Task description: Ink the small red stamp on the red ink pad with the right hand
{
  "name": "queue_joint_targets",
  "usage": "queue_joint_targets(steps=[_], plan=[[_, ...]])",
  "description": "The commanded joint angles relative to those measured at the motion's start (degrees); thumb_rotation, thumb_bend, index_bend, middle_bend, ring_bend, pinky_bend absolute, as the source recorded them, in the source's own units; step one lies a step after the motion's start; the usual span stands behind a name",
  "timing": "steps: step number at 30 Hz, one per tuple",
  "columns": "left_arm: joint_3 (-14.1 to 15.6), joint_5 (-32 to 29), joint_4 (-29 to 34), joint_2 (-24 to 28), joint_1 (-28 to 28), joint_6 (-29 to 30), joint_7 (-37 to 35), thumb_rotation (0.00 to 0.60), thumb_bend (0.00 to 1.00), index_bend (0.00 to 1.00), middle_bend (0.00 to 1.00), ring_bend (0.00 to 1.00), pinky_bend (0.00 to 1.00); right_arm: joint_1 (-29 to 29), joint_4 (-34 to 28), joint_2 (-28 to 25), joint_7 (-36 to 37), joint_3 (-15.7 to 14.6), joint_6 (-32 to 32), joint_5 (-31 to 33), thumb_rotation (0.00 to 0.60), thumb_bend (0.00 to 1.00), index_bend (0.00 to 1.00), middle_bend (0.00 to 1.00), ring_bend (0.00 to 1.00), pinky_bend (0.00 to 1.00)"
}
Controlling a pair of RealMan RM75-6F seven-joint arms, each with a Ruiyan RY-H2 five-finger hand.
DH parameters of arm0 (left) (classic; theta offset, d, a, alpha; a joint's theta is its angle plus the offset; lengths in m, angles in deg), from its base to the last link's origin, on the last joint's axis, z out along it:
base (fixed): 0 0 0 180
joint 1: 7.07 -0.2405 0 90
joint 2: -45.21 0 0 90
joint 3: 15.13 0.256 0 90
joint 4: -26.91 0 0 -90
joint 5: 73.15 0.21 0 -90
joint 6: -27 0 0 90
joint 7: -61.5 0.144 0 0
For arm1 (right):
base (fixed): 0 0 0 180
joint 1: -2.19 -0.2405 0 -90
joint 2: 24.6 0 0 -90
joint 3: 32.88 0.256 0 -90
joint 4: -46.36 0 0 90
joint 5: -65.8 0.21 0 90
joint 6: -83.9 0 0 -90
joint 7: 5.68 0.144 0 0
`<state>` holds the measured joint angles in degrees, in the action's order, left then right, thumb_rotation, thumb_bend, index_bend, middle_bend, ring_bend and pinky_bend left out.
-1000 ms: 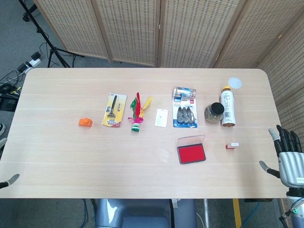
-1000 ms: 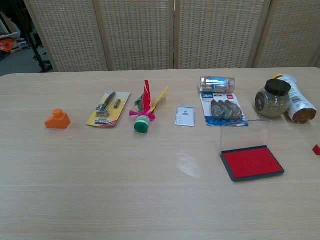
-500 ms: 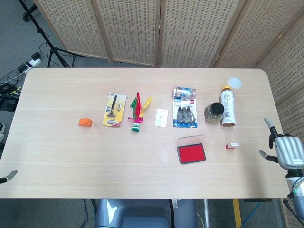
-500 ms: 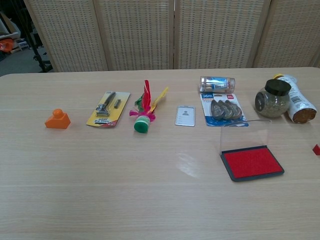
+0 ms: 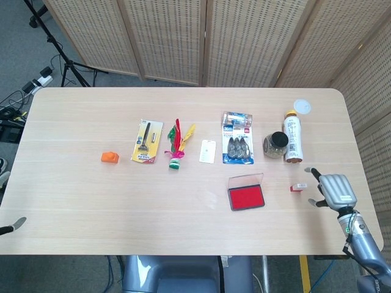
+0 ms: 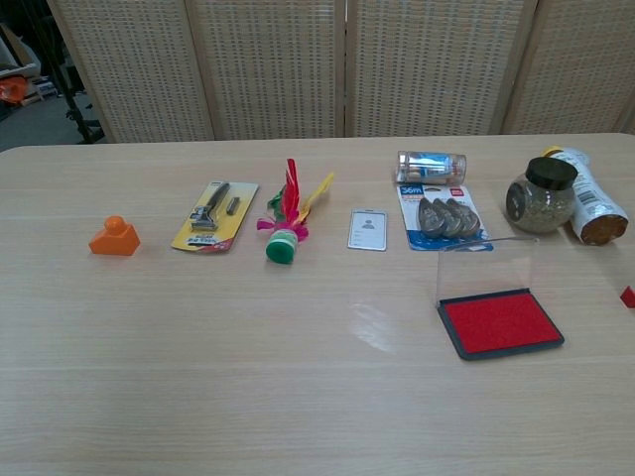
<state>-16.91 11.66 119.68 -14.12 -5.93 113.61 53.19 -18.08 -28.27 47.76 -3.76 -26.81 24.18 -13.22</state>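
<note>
The small red stamp (image 5: 298, 187) with a white top lies on the table right of the red ink pad (image 5: 246, 196); in the chest view only its red corner (image 6: 628, 296) shows at the right edge. The ink pad (image 6: 500, 321) has its clear lid standing open. My right hand (image 5: 333, 188) hovers just right of the stamp, fingers spread toward it, holding nothing. Of my left hand only a fingertip (image 5: 18, 223) peeks in at the left edge of the head view.
Behind the pad stand a dark-lidded jar (image 5: 275, 144), a lying bottle (image 5: 292, 137), a white lid (image 5: 302, 106), a clip pack (image 5: 237, 146) and a tube (image 5: 237, 117). Further left lie a card (image 5: 208, 151), shuttlecock (image 5: 176, 148), razor pack (image 5: 147, 141) and orange block (image 5: 109, 157).
My right hand has moved left and forward from the table's right edge to just beside the stamp. The objects on the table have not moved.
</note>
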Motion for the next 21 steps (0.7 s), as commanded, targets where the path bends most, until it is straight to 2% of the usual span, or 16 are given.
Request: queue_joint_targets(steps=[1,10,21], plan=[[-0.01,-0.04,-0.02,0.05,0.0,-0.04,-0.11,0.6,0.09,0.0,0.0,0.0,0.0,-0.79,0.53,1.4,-1.61,0.58,0.99,2.01,0.6,0.21,0.35,0.97,1.0,1.0],[0.03,-0.11,-0.04,0.17,0.22,-0.59,-0.06,0.6,0.09,0.0,0.0,0.0,0.0,-1.27,2.73,3.68,-3.76,1.55,2.24,6.48,0.6,0.26,0.4,0.97,1.0,1.0],[0.09,-0.09,0.04,0.1,0.2,-0.61,0.2,0.6,0.09,0.0,0.0,0.0,0.0,-1.89,3.82,5.52,-3.87,1.05,2.99,6.91,0.6,0.36,0.41,0.97,1.0,1.0]])
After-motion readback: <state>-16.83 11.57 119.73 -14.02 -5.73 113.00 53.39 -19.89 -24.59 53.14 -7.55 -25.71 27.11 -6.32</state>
